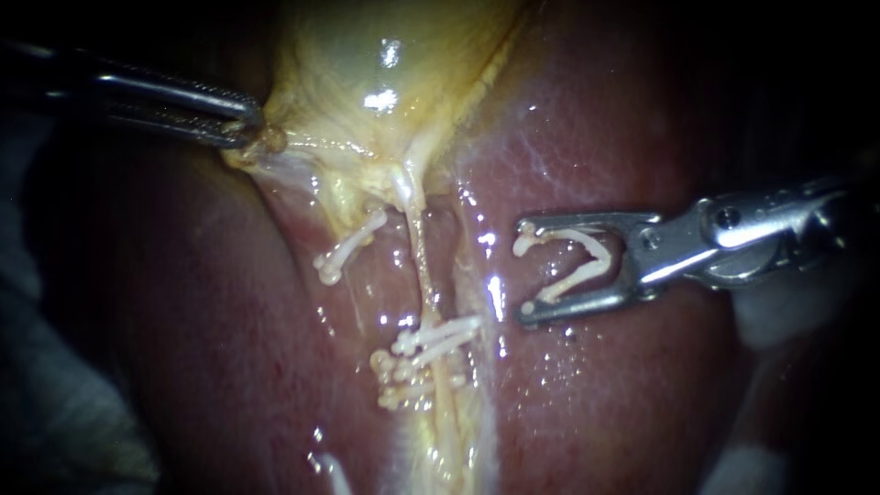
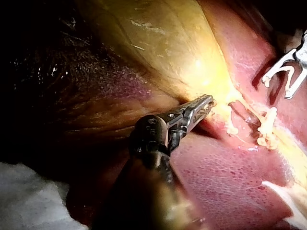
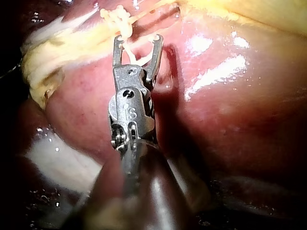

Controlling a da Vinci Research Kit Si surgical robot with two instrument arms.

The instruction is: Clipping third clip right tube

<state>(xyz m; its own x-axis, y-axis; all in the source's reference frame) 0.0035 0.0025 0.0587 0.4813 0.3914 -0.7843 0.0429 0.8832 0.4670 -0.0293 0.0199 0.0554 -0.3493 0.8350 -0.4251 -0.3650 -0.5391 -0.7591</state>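
The right pincer (image 1: 524, 271) stands spread wide and pinches an open clip (image 1: 600, 258) between its two jaws; each white leg of that clip lies along one jaw, the bend seated deep towards the hinge. Ahead of its tips, near but apart from them, runs the right tube (image 1: 420, 275), a pale strand coming down from the gallbladder (image 1: 367, 64); bare wet liver (image 1: 623, 394) shows in the gap between tips and tube, and nothing lies inside the open clip. Further along the tube, ahead of the lower jaw and off to its side, white set clips (image 1: 438, 335) lie close together across the strand; beyond the tube from the right pincer, one slanted clip (image 1: 348, 249) sits alone. The left pincer (image 1: 249, 128) is pressed together on the yellowish edge of the gallbladder, well apart from the right pincer; the left wrist view shows its jaws biting that tissue at their tips.
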